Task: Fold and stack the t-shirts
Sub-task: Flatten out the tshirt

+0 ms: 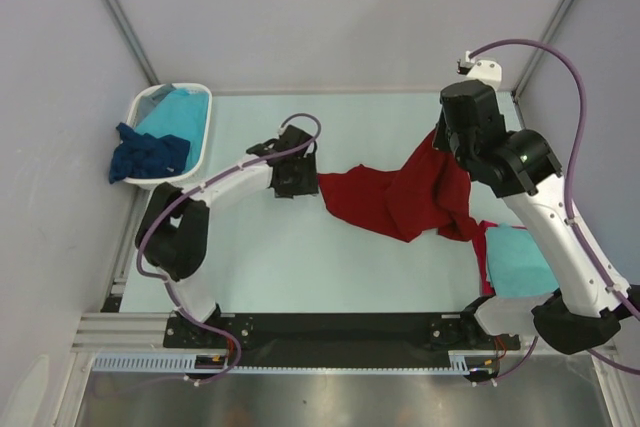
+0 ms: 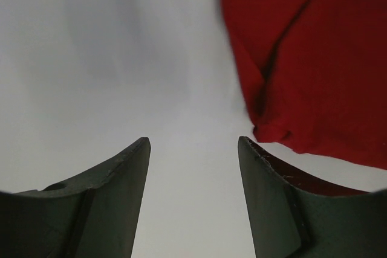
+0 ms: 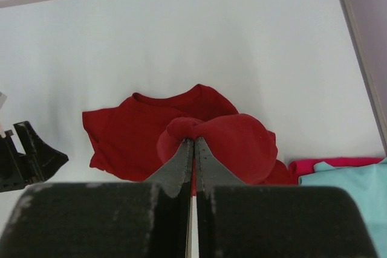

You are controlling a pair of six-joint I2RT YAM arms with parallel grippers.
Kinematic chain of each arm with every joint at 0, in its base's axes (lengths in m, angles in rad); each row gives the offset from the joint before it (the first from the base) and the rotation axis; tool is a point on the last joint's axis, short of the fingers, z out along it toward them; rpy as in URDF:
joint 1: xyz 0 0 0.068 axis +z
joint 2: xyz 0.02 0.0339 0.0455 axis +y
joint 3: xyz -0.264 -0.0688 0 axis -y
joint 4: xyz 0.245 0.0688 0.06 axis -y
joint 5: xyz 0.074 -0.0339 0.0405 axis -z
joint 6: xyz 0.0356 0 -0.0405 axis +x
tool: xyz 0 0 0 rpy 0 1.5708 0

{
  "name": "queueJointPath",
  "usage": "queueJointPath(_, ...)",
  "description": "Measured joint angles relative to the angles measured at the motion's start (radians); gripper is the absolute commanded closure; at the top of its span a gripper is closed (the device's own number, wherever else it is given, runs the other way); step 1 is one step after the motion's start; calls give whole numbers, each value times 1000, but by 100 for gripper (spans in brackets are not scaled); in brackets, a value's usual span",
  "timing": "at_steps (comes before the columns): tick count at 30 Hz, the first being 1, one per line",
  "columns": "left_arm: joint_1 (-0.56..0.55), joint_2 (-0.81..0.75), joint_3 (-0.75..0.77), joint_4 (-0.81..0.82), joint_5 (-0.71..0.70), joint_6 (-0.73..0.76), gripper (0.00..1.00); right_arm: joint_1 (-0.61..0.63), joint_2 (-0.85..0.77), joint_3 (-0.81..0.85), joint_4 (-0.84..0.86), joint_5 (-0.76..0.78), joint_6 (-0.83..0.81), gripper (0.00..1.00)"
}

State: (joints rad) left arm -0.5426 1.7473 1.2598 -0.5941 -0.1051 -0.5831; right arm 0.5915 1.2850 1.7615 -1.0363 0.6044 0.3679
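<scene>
Looking down from the top view, I see the dark red t-shirt (image 1: 395, 202) spread and rumpled on the table (image 1: 300, 257), well apart from the white basket (image 1: 200, 142), with my left gripper (image 1: 305, 185) between the basket and the cloth's near edge. My right gripper (image 1: 435, 139) is at the shirt's end farthest from the basket, lifting a bunch of it so that the fabric hangs in a slack drape. The basket holds a turquoise shirt (image 1: 175, 112) and a navy shirt (image 1: 145, 157) spilling over its rim; farther from the basket than the red cloth lies a folded turquoise shirt (image 1: 515, 257) on top of a red shirt (image 1: 487, 237). In my left wrist view the fingers of my left gripper (image 2: 193, 143) stand wide apart with nothing between them, and a creased corner of the shirt (image 2: 314, 58) lies just beside one finger. In my right wrist view my right gripper (image 3: 193, 140) is pressed together on a rounded fold of the shirt (image 3: 230, 140), the rest trailing back toward the basket. I judge the cloth light, soft and limp, not fragile, likely to sag and twist wherever unsupported, so I would pinch it at a hem or shoulder corner rather than mid-panel. I can read no brand, label or writing in any view.
</scene>
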Motion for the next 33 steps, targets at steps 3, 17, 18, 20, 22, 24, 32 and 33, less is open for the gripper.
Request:
queueJointPath(3, -61, 22, 48, -1, 15, 1, 34, 0, 1, -25, 5, -15, 6, 100)
queueJointPath(17, -151, 219, 181, -6, 55, 17, 49, 0, 8, -76, 24, -45, 19, 100)
queueJointPath(18, -150, 219, 181, -8, 55, 18, 49, 0, 8, -78, 24, -45, 19, 100)
queueJointPath(20, -150, 219, 184, -8, 54, 19, 50, 0, 8, -82, 25, -45, 19, 100)
queueJointPath(22, -150, 221, 187, -9, 55, 19, 54, 0, 8, -87, 24, -45, 19, 100)
queueJointPath(24, -150, 227, 190, -8, 55, 19, 59, 0, 8, -92, 24, -45, 19, 100)
queueJointPath(32, -150, 260, 190, -11, 56, 31, 100, 0, 5, -113, 24, -45, 19, 100)
queueJointPath(33, -150, 261, 190, -11, 56, 34, 100, 0, 5, -115, 25, -45, 19, 100)
